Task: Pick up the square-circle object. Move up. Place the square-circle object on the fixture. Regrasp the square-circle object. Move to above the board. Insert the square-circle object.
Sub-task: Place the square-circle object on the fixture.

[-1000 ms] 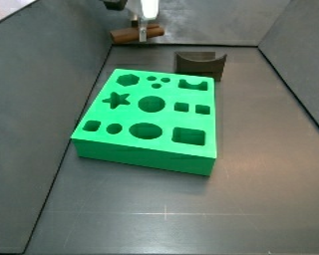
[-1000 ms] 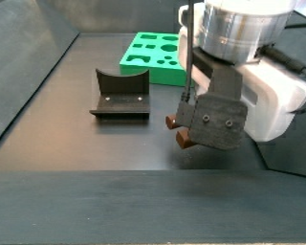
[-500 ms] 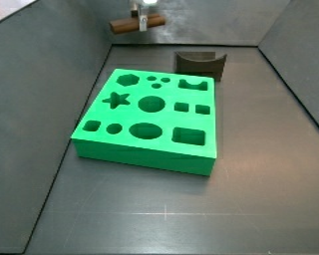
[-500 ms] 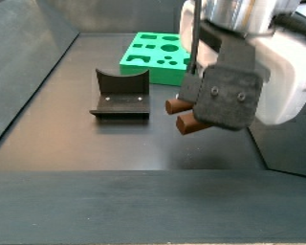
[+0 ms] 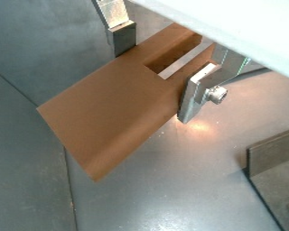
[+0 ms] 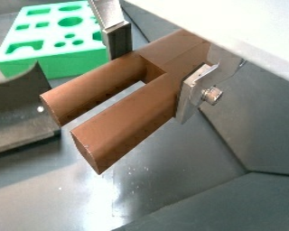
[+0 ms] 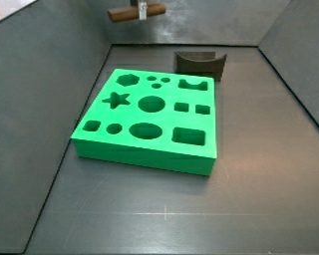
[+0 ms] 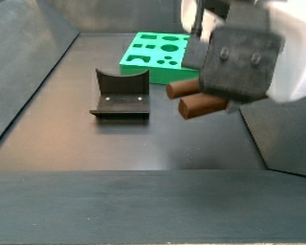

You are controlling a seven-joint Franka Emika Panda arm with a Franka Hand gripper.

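Observation:
My gripper (image 7: 144, 9) hangs high over the far left of the floor, well above the back wall's foot. It is shut on the brown square-circle object (image 7: 124, 15), which lies level between the silver fingers (image 5: 201, 90). Both wrist views show the fingers clamping its middle, with two brown prongs (image 6: 105, 135) reaching forward in one and the solid end in the other. In a side view the object (image 8: 194, 99) sticks out below the gripper (image 8: 226, 81). The green board (image 7: 149, 115) lies mid-floor. The dark fixture (image 7: 199, 63) stands behind it and apart from the gripper.
Grey walls enclose the dark floor on the left, back and right. The board (image 6: 44, 41) and the fixture (image 6: 14, 117) show below the gripper in a wrist view. The fixture (image 8: 120, 94) stands in front of the board (image 8: 160, 53) in a side view.
My gripper has risen straight up with the square-circle object held in it. The board and the fixture have not moved.

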